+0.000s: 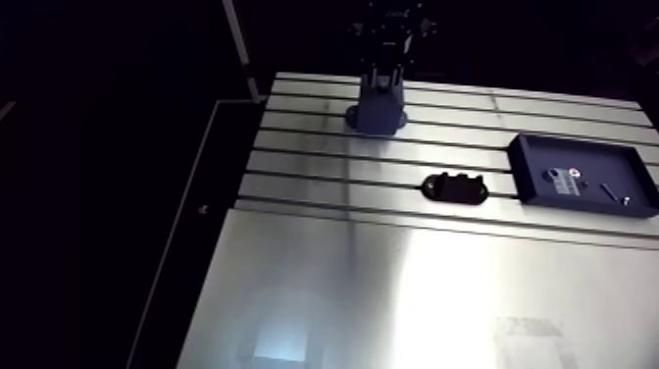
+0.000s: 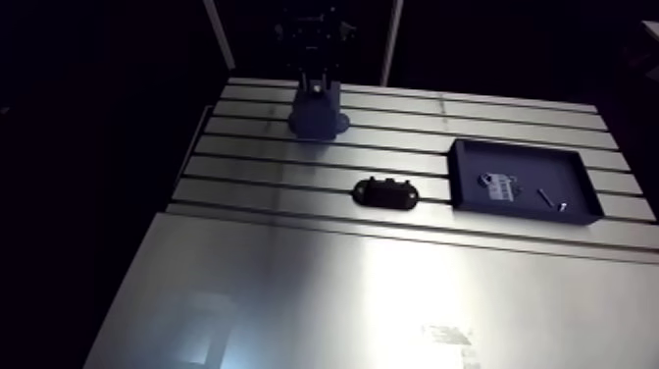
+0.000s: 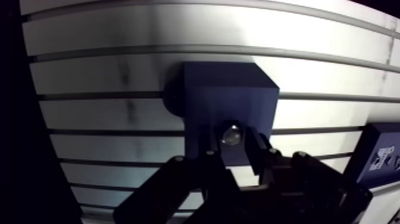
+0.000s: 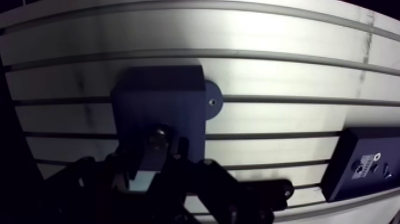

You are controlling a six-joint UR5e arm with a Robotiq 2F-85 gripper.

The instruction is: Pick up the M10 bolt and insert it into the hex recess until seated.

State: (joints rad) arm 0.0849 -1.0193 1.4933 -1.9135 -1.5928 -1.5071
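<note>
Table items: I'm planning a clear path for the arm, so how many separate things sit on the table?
3. A blue block under the gripper, whose open jaws are around the bolt; a black oval piece; a blue tray beside that piece, holding small parts. More may lie out of view.

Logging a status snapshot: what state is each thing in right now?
gripper: open around the bolt
bolt: not gripped, in the blue block; seating unclear
blue block: standing on the table
black part: lying flat, untouched
tray: flat on table, small items inside
</note>
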